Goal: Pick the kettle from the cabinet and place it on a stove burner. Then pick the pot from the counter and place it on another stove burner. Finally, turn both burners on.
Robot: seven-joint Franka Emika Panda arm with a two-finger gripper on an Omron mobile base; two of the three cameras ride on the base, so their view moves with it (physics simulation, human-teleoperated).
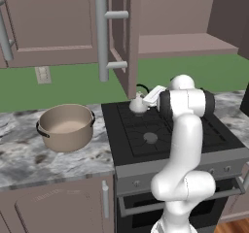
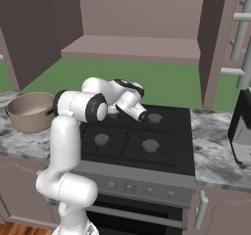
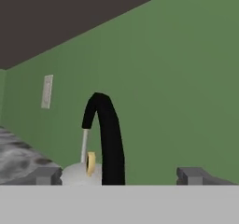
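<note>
Kettle [image 1: 137,104] beside open cabinet door [image 1: 130,38], pot [image 1: 66,126] apart

no readable text, no labels, no brands, no numbers, no signs

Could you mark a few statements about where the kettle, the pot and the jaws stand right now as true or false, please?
1. The kettle sits on the back-left part of the cooktop. True.
2. The pot is on a burner. False: it stands on the counter, left of the cooktop.
3. The gripper has its jaws clamped on the kettle's handle. False: in the hand view they stand wide apart on either side of it.
4. The cabinet door is open and its shelf is bare. True.
</note>
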